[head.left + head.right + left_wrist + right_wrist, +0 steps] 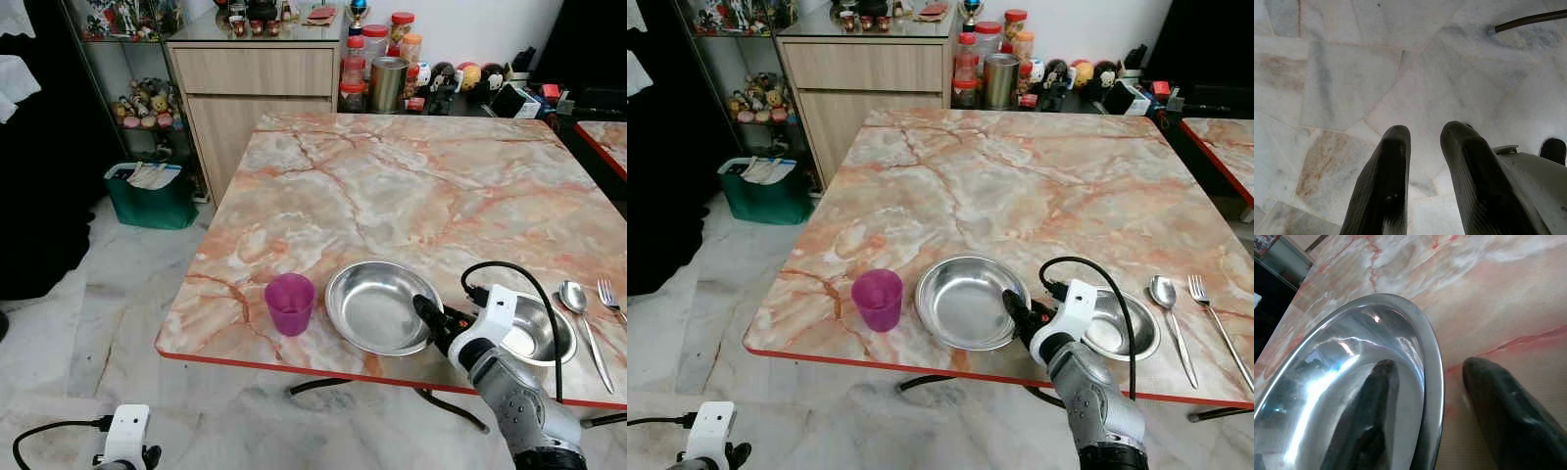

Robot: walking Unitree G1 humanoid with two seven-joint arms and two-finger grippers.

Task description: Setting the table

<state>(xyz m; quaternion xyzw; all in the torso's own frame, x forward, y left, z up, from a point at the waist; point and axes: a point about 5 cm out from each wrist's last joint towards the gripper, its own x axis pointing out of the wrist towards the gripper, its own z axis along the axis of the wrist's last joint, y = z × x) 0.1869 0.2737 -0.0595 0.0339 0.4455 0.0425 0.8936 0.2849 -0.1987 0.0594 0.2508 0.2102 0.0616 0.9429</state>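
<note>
While the left claw (1422,181) hangs idle (narrow gap), right claw (1425,406) straddles the steel plate (377,305) rim, unclosed; next, pinch and reposition on the surface (411,186).

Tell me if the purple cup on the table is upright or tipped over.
Upright. The purple cup stands on its base on the table, open mouth facing up, beside the steel plate.

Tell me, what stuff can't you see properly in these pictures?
- Small steel bowl: the right arm and its cable cover its near-left part in the eye views.
- Steel plate: cut off by the right wrist view's edge.
- Fork: cut off by the left eye view's right edge.
- Jar labels: too small to read.
</note>
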